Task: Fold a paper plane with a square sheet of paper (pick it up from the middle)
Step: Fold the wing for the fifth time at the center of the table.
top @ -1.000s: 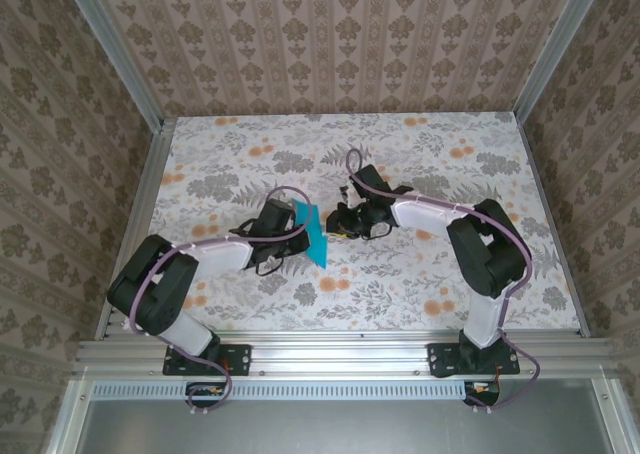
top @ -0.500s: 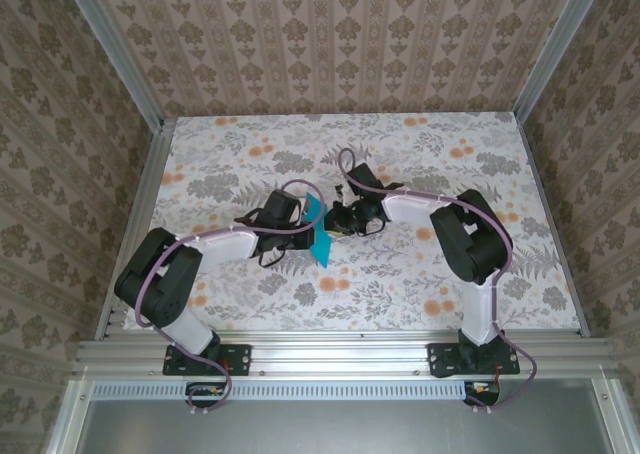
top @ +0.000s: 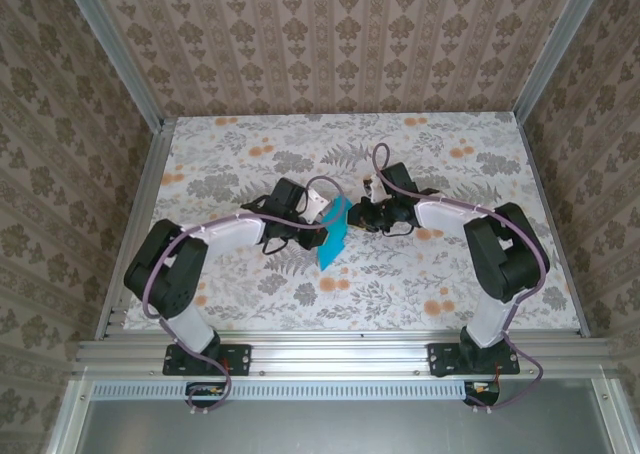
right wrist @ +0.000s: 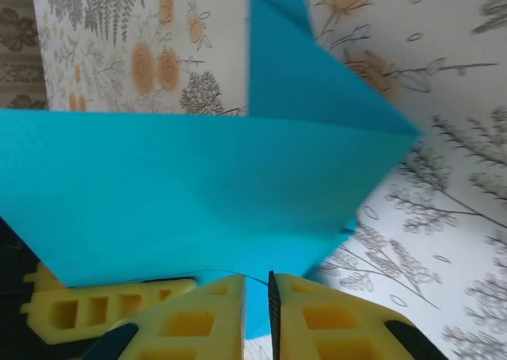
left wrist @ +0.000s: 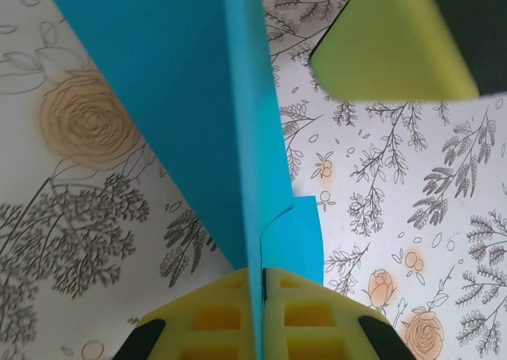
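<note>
The sheet of paper point(top: 334, 236) is a creased, bright cyan shape, no longer a flat square. It stands on edge near the centre of the top external view, slightly left of the middle of the floral table point(top: 450, 274). Its lower end points toward the bottom of the frame. The left gripper point(top: 322, 221) meets the sheet from the left and the right gripper point(top: 358, 217) meets it from the right, so the paper sits between the two. In the left wrist view the sheet point(left wrist: 198, 114) rises from the bottom centre toward the upper left as a tall folded panel. A sharp vertical crease runs down into the left gripper point(left wrist: 261, 285). Its yellow jaws are pressed together on the lower edge of the paper, with no gap visible. A small flap of the sheet lies just right of that crease. A yellow finger point(left wrist: 388, 39) of the other arm occupies the upper right corner, apart from the paper. In the right wrist view the sheet point(right wrist: 198, 185) spans the middle of the frame as a wide band with a triangular fold above it. The right gripper point(right wrist: 257, 285) is in front of its lower edge, with the jaws nearly together and a thin strip of cyan between them. A second yellow finger point(right wrist: 79, 308) shows at the lower left, just below the paper.
</note>
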Available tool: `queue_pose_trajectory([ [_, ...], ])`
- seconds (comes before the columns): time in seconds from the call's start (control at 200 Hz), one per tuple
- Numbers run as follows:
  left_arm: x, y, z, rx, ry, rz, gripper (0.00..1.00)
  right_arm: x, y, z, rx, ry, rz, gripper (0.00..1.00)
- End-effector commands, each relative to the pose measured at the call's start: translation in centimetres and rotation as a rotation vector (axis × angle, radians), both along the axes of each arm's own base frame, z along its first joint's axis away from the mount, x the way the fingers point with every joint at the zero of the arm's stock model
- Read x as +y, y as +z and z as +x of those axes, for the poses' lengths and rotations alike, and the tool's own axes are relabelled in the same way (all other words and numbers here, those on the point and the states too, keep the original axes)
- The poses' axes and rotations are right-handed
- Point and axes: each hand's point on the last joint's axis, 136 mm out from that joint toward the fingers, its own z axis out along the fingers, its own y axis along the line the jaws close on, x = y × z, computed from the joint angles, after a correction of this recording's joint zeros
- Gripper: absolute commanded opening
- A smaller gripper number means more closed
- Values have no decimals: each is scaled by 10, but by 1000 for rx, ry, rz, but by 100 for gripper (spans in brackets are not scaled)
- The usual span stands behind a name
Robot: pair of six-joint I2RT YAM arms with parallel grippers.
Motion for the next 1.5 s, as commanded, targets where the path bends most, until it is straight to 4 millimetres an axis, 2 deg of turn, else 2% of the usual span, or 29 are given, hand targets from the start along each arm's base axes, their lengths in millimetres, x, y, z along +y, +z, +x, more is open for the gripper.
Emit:
queue_pose_trajectory([
  [0.0,-1,-7,-6,27,-83,18,0,15,-4,-2,7,44,53,17],
  [0.19,-3,-10,0,52,-61,2,0,21,-18,2,26,51,49,14],
  [0.405,-7,-11,2,77,-47,-10,5,22,-35,2,56,55,41,13],
  [0.515,-9,-10,3,99,-22,-35,12,20,-44,1,72,42,23,13],
  [0.675,-11,-7,6,155,99,-107,28,13,-60,0,109,-2,-10,12],
  [0.905,-8,-3,7,201,329,-225,35,13,-68,0,140,-54,-32,12],
  [1.12,-2,1,-5,193,482,-252,35,13,-73,0,162,-89,-47,12],
  [1.495,6,-22,-25,249,615,-195,26,12,-76,3,187,-127,-47,12],
])
